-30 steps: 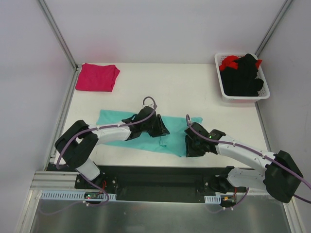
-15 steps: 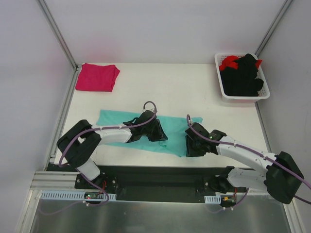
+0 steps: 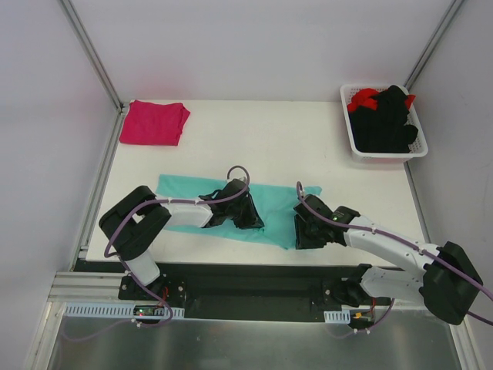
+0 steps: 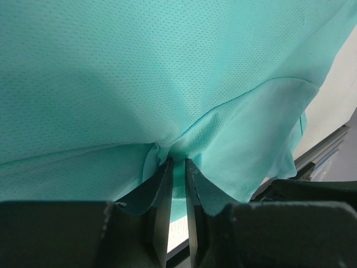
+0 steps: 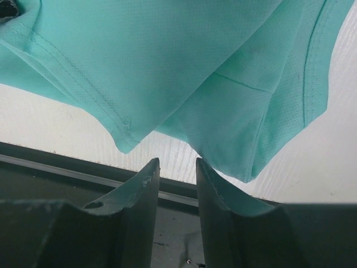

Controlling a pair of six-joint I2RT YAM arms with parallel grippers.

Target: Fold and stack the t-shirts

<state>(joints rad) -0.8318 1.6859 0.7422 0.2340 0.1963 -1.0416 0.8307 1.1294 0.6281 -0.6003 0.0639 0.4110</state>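
Observation:
The teal t-shirt (image 3: 179, 190) lies spread across the near half of the white table (image 3: 269, 139). My left gripper (image 3: 248, 219) is down on the shirt's middle. In the left wrist view the left gripper (image 4: 178, 162) has its jaws nearly together, pinching a raised fold of the teal t-shirt (image 4: 167, 67). My right gripper (image 3: 300, 227) sits at the shirt's right end. In the right wrist view the right gripper (image 5: 177, 162) stands open just short of the sleeve of the teal t-shirt (image 5: 234, 123), with nothing between its fingers. The pink t-shirt (image 3: 156, 122) lies folded at the far left corner.
A white basket (image 3: 383, 153) at the far right holds black garments (image 3: 385, 123) and a red one (image 3: 363, 98). The table's near edge, with a black rail (image 3: 254, 279), runs just below both grippers. Metal frame posts rise at the far corners.
My left gripper has sunk and drawn slightly toward me on the teal shirt, and its jaws have closed on a fold of cloth. The right arm has stayed still.

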